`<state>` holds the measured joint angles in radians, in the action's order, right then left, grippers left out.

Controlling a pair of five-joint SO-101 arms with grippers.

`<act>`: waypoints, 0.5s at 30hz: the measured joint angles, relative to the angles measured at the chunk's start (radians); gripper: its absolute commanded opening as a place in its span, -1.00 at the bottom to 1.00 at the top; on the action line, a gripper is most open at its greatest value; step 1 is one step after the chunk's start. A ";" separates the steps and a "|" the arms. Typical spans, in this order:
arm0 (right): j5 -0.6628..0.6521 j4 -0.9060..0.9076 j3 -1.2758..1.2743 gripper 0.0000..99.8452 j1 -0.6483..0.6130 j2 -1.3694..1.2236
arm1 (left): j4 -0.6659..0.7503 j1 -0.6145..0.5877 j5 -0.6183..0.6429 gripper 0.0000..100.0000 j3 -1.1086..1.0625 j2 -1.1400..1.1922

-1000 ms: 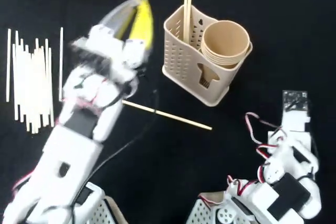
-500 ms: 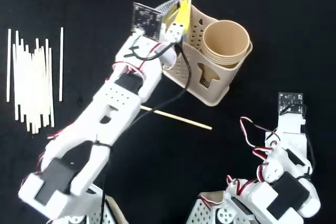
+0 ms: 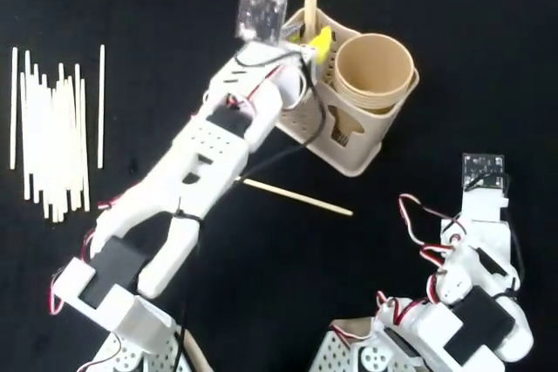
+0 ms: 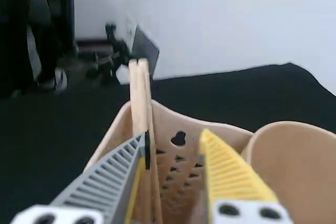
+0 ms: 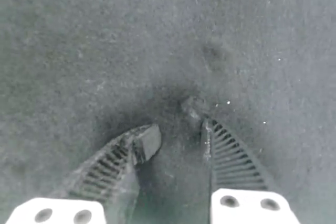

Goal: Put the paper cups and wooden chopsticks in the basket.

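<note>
While the right end effector [image 5: 178, 140] hangs low over the matte black cloth of the worktop [image 3: 488, 58] at the near right, its ribbed fingers stand apart. Just beyond, near the middle, a single slim wooden chopstick [image 3: 296, 197] lies slanted on the cloth. A loose bundle of chopsticks [image 3: 52, 128] lies in rough parallel lines at the left. Farther back stands the basket [image 3: 336, 141], beige plastic with rounded corners and perforated walls. A stack of tan paper cups [image 3: 375, 71] is nested in its right compartment. At the far left compartment, the left end effector [image 4: 173, 142] sits over the rim with one grey and one yellow ridged finger parted. A pair of chopsticks [image 4: 139, 93] stands upright against the grey one.
</note>
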<state>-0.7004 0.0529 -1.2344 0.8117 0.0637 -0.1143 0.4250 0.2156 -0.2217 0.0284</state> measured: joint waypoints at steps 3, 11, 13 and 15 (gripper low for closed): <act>0.000 0.000 0.000 -0.66 0.000 0.000 | -0.210 -0.002 0.044 -0.58 0.094 -0.026; 0.000 0.104 0.044 -0.66 0.000 0.002 | -0.684 -0.043 -0.075 -0.62 0.354 -0.147; 0.000 0.163 0.069 -0.66 0.000 0.002 | -0.855 -0.043 -0.213 -0.66 0.437 -0.183; 0.000 0.203 0.089 -0.66 0.000 0.003 | -1.060 -0.026 -0.400 -0.67 0.503 -0.207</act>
<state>-0.7004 0.2555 -1.1454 0.8117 0.0667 -1.1745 0.3989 -0.1849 0.2816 -0.1788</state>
